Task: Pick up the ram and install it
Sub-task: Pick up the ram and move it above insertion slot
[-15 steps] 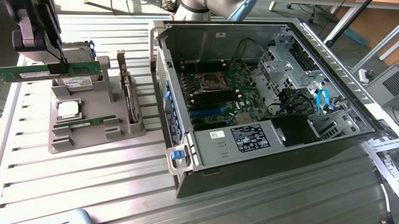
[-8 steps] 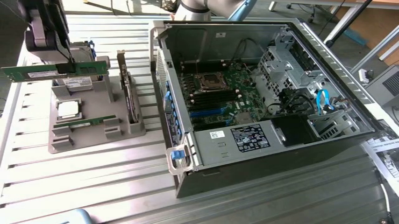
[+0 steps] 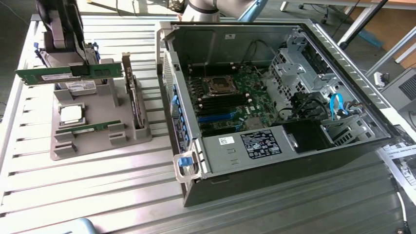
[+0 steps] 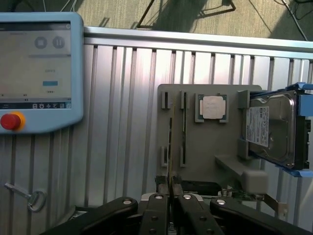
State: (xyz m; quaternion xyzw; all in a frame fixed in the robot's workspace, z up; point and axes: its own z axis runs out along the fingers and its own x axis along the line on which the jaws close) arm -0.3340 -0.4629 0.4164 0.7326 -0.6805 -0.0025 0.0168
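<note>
Exterior view: the gripper (image 3: 79,69) is pinched nearly closed on the ram (image 3: 46,76), gripping it near mid-length. The stick is level and in the air above the grey holder tray (image 3: 91,145), at the exterior view's left, well apart from the open PC case (image 3: 195,185). Likely risks:
- The pinch on such a thin board could let it pivot or slip.
- A tilted stick would meet the memory slots (image 3: 224,103) crooked and jam or flex.
- The upright expansion card (image 3: 130,90) just beside and the case wall could be clipped.

A second green stick (image 3: 87,127) sits in the tray, near the CPU (image 3: 70,113).

Wrist view: the ram (image 4: 170,147) is seen edge-on, a thin line rising from between the gripper (image 4: 169,188) fingers (image 4: 157,208). No obvious lean, though a slight skew can't be ruled out. The tray (image 4: 205,142) and hard drive (image 4: 271,129) lie beyond, and a teach pendant (image 4: 39,73) rests on the table.

Ram look: long, narrow, thin green board with a pale label and dark chips. The contact edge is too small to read.
</note>
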